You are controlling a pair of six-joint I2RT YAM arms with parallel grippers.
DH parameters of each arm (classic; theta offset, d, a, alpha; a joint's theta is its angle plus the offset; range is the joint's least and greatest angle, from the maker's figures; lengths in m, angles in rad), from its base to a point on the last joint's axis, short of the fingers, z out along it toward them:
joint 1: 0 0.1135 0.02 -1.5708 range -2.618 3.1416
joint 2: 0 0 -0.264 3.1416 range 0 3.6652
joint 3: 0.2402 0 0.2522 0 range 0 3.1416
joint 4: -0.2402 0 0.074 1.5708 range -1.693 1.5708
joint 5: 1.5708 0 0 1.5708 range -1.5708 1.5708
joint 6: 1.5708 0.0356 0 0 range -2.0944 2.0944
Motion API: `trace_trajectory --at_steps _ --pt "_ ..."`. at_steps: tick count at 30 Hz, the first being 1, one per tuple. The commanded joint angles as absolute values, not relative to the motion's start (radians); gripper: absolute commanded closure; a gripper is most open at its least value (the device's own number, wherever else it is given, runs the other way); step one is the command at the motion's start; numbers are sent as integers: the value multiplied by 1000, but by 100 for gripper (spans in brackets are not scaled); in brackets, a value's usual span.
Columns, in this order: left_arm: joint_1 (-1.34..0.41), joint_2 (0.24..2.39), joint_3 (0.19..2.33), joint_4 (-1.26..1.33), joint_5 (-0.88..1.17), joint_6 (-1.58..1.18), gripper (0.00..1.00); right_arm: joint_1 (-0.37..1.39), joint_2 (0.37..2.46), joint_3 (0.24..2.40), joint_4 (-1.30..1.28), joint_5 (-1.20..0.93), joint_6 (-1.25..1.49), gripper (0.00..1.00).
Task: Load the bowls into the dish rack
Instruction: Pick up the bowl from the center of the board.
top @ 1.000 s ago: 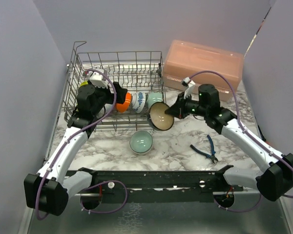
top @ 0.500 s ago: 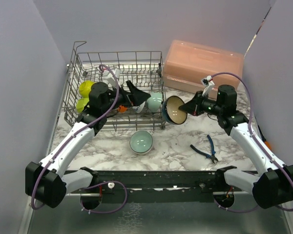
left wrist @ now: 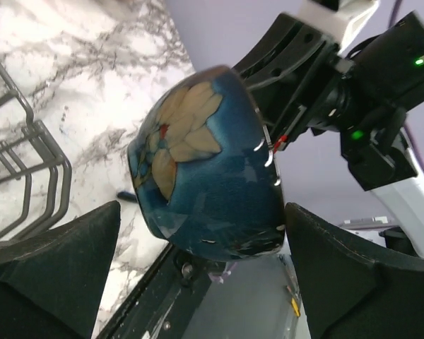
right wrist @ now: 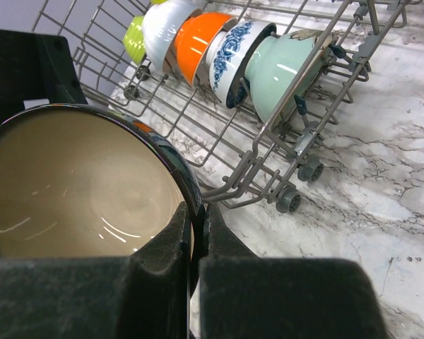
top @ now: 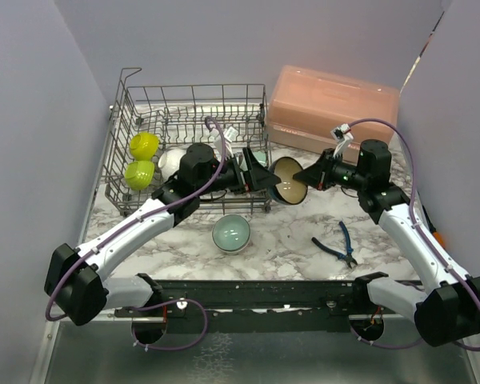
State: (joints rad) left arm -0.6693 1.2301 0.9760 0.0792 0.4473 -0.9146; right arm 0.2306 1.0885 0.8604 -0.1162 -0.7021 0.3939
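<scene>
The right gripper (top: 304,177) has its jaws pinched tight on the rim of a dark blue bowl (top: 288,181), holding it on edge in the air, its beige inside facing the right arm. It hangs just off the dish rack (top: 200,86), at the three o'clock end. The left gripper (top: 262,171) reaches in from nine o'clock with jaws spread wide, the bowl's flowered outside between its fingers (left wrist: 53,261); I cannot tell whether they touch it. In the rack stand two lime-yellow bowls (top: 142,158), a white bowl (right wrist: 166,21), an orange bowl (right wrist: 194,39), a blue-patterned bowl (right wrist: 233,53) and a pale teal bowl (right wrist: 279,63). Another teal bowl (top: 231,233) sits on the table at six o'clock from the rack.
</scene>
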Motion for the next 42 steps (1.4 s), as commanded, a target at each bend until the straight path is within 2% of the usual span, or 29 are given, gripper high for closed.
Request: trace_trajectory --at_steps 1,7,9,11,18,24,25,26,30,36,42 --pt "-727 1273 1021 43 389 -922 1 230 1055 889 -66 -747 433 100" --pt "-800 1340 1064 22 352 -900 2 230 1052 887 -66 -755 437 100" --pt "-803 1345 1066 12 324 -891 7 230 1050 886 -67 -759 437 100" --pt "-804 1343 1065 6 297 -882 18 231 1045 886 -71 -758 435 100" --pt "-804 1329 1072 2 289 -871 26 230 1028 880 -81 -735 427 100" --pt "-804 1322 1090 -66 275 -845 12 229 1019 886 -91 -724 420 100" --pt "-804 1318 1091 -68 273 -842 5 230 1019 886 -92 -723 418 100" --pt "-804 1315 1093 -70 274 -840 2 231 1019 887 -94 -721 415 100" --pt "-804 1307 1107 -74 272 -830 3 230 1016 891 -101 -715 410 100" --pt "-804 1323 1125 -73 283 -837 14 230 1022 892 -96 -727 413 100" --pt "-802 1324 1123 -64 285 -835 39 230 1018 886 -95 -716 409 99"
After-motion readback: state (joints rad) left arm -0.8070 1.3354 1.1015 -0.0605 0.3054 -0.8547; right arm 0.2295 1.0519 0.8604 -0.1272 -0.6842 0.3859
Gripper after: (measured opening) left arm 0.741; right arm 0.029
